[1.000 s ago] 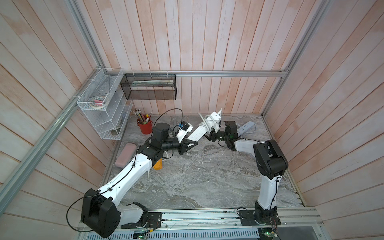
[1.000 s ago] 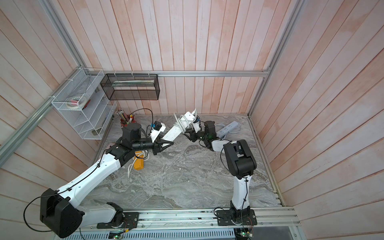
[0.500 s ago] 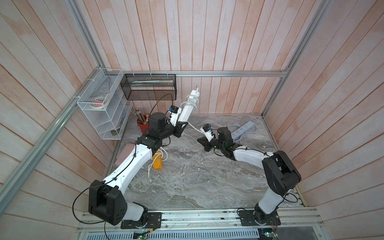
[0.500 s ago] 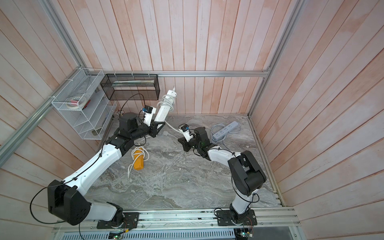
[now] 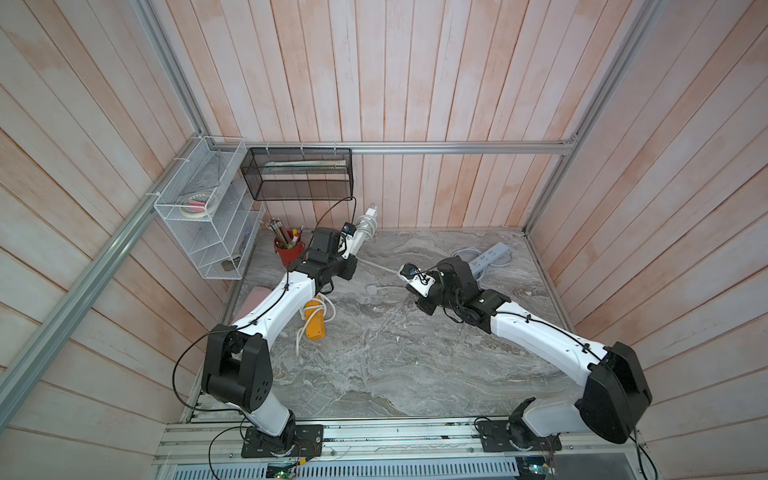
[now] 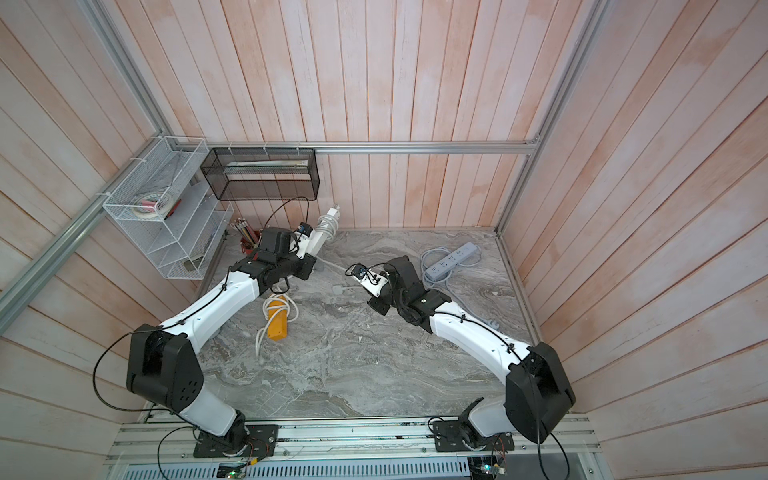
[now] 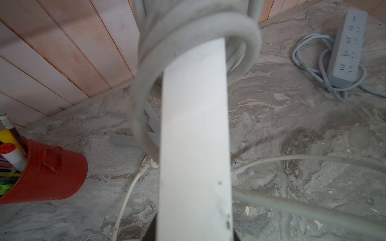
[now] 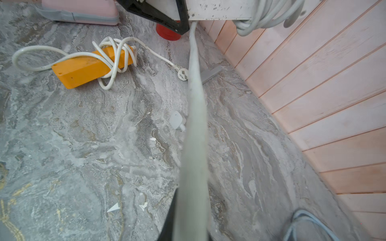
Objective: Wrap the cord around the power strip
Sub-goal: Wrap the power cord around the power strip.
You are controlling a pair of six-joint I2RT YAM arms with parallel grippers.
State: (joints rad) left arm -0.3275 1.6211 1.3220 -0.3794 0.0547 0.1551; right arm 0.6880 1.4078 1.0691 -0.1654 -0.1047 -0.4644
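In both top views the left pincer [image 5: 348,252] is clamping the lower end of the white power strip [image 5: 362,232]. The strip is tilting up and away from that pincer toward the back wall, clear of the table [image 5: 374,365]. Loops of the white cord [image 5: 376,266] are sitting round the strip's upper half. From just beside the left pincer the cord is stretching taut to the right pincer [image 6: 354,274], whose jaws are squeezing it. A white plug [image 6: 338,289] is lying on the table between the two pincers. A grey-blue strip [image 5: 490,257] is resting behind the right pincer, and an orange strip [image 5: 313,320] is lying under the left arm.

From the left wrist, the power strip [image 7: 194,135] is running straight out from the pincer, with the cord [image 7: 198,27] coiling loosely round its far end. A red cup [image 7: 48,173] is standing nearby. The markings on the grey-blue strip [image 7: 344,48] are too small for me to read.

From the right wrist, the cord [image 8: 194,125] is leading out of the pincer's dark fingers [image 8: 167,219] up to the scuffed power strip [image 8: 208,8]. The orange strip [image 8: 87,66] is lying tangled in its own white cable.
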